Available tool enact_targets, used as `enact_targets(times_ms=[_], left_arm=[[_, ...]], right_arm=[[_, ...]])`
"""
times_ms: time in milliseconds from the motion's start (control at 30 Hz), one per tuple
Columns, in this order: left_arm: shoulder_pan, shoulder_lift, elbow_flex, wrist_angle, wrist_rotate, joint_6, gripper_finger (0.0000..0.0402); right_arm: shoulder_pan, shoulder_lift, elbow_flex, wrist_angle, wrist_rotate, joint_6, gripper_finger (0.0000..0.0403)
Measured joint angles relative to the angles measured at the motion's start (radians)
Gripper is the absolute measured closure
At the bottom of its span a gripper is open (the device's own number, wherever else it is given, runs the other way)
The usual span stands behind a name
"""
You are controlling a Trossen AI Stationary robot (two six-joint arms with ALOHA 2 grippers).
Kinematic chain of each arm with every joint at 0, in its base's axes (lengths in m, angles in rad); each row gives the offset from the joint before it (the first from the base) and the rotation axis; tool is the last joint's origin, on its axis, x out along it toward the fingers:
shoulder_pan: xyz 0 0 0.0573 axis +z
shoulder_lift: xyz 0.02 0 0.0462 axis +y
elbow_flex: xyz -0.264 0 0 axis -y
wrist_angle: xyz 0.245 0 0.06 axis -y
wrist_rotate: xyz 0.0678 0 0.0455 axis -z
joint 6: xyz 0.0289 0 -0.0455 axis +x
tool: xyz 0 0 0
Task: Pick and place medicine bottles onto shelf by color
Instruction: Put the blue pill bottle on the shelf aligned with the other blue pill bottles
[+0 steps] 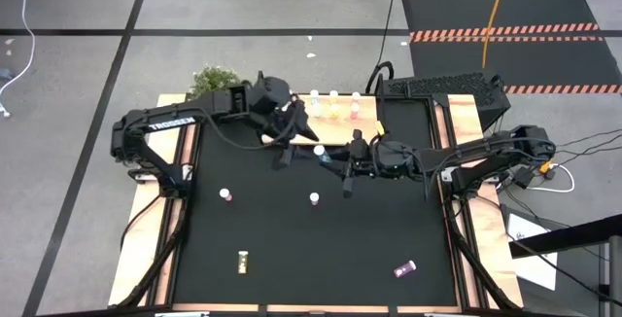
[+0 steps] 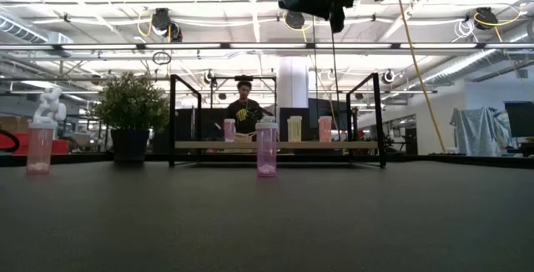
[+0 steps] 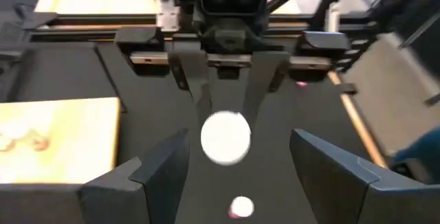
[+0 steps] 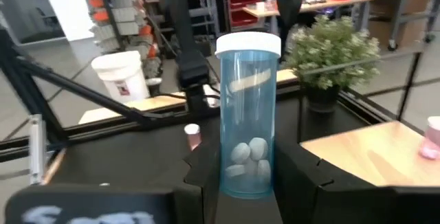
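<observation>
The black table mat lies between light wooden side rails, with an open workshop beyond it where a person sits behind the far edge. At the far middle of the mat stands the light wooden shelf board with thin black corner posts. It carries a row of small white-capped bottles, a pink one at the left of the row in the low view. A leafy green potted plant stands just left of the shelf.

My right gripper reaches in from the right, just in front of the shelf. Its fingers pinch the lower body of a clear teal-blue medicine bottle with a white cap, which they hold upright above the mat with white pills showing inside.

My left gripper hangs over that same bottle from the left. Its fingers are spread wide on either side of the white cap and do not touch it.

Nearer on the mat, two pink bottles stand upright, one to the left and one in the middle. A yellow bottle lies on its side near the front left. A purple bottle lies near the front right.
</observation>
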Motion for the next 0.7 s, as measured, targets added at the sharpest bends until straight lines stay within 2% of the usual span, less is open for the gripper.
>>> enact_targets(times_ms=[200,600,700], left_arm=[[-0.003,0.078,0.044,-0.046,-0.015,0.083,0.0148],[-0.005,0.082,0.045,-0.041,-0.020,0.238,0.0149],[-0.014,0.082,0.045,-0.041,-0.080,0.287,0.0149]], right_arm=[[-0.031,0.000,0.000,-0.016,-0.031,-0.009,0.0301],[-0.044,0.000,0.000,-0.020,-0.053,0.022,0.0301],[-0.066,0.000,0.001,-0.048,-0.072,0.089,0.0301]])
